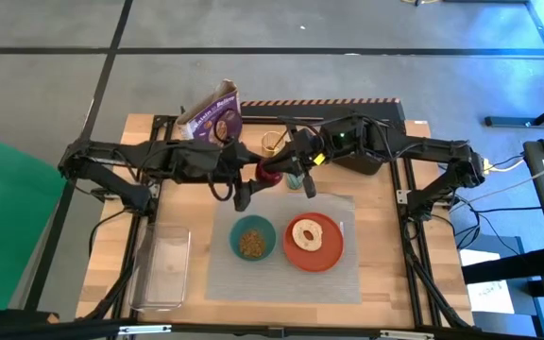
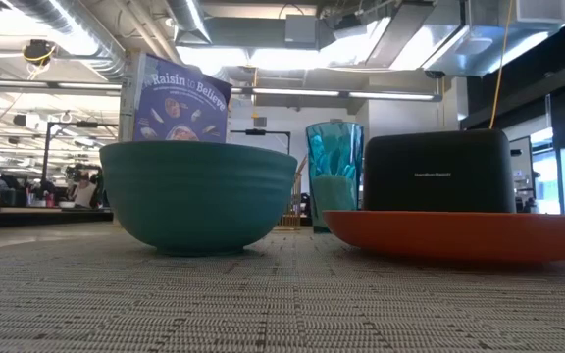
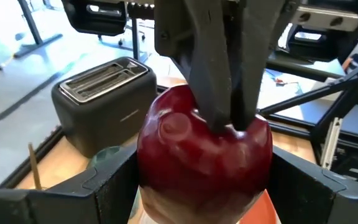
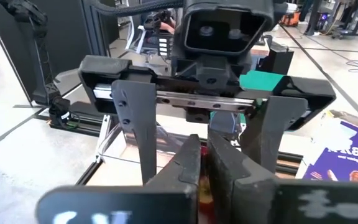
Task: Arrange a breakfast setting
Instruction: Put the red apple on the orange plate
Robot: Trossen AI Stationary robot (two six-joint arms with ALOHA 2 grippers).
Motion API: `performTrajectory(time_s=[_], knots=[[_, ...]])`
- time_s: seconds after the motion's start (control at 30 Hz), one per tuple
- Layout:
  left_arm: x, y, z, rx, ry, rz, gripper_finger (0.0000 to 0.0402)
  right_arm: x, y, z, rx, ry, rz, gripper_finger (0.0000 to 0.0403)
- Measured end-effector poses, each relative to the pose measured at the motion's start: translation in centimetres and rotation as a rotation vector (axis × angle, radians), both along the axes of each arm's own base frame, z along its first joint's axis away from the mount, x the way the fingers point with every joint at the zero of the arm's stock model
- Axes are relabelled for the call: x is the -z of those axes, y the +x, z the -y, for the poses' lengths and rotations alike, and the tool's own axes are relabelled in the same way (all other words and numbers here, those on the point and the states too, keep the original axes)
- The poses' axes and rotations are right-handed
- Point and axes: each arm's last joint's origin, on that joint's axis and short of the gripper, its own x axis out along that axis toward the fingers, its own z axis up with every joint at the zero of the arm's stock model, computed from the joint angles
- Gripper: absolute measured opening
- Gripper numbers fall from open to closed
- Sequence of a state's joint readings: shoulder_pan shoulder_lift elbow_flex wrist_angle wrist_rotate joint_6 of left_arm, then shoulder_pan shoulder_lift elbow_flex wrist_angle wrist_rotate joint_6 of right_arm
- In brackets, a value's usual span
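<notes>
above the counter, behind the grey placemat, both grippers meet at the dark-red fruit: the left gripper has its jaws clamped on its sides, the right gripper has its jaws pinched together at its top. the teal bowl and the orange-red plate with its bagel sit on the placemat.

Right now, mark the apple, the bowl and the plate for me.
apple (image 3: 204, 152): left wrist view, its red front face.
bowl (image 2: 196, 196): low view, its outer wall.
plate (image 1: 331, 251): high view, its bare rim beside the bagel.
</notes>
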State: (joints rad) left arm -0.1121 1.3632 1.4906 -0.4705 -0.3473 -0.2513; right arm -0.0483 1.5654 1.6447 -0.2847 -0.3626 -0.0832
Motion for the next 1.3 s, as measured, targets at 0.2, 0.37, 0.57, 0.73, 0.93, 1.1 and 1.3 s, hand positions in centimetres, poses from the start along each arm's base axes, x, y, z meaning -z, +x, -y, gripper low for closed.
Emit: performTrajectory(time_s=[0.2, 0.37, 0.57, 0.73, 0.93, 1.1, 1.3], knots=[[0.1, 0.0, -0.7, -0.013, -0.012, -0.005, 0.0296, 0.1, 0.0, 0.0, 0.041, 0.011, -0.016, 0.0051], [0.1, 0.0, -0.9, -0.019, -0.012, -0.012, 0.0296, 0.2, 0.1, 0.1, 0.057, 0.01, -0.019, 0.0075], [0.2, 0.0, -0.8, -0.011, -0.014, -0.017, 0.0296, 0.3, 0.1, 0.1, 0.083, 0.008, -0.024, 0.0051], [0.2, 0.0, -0.8, 0.012, -0.018, -0.021, 0.0296, 0.3, 0.2, 0.2, 0.109, 0.002, -0.027, 0.0007], [0.2, 0.0, -0.7, 0.042, -0.002, -0.028, 0.0296, 0.3, 0.2, 0.2, 0.124, -0.001, -0.028, 0.0004], [0.1, 0.0, -0.6, 0.054, -0.002, -0.018, 0.0303, -0.2, -0.5, 0.3, 0.149, -0.006, -0.017, 0.0003], [-0.8, -0.3, -0.7, 0.052, -0.003, 0.028, 0.034, -0.6, -1.6, 0.3, 0.17, -0.015, -0.042, 0.0002]])
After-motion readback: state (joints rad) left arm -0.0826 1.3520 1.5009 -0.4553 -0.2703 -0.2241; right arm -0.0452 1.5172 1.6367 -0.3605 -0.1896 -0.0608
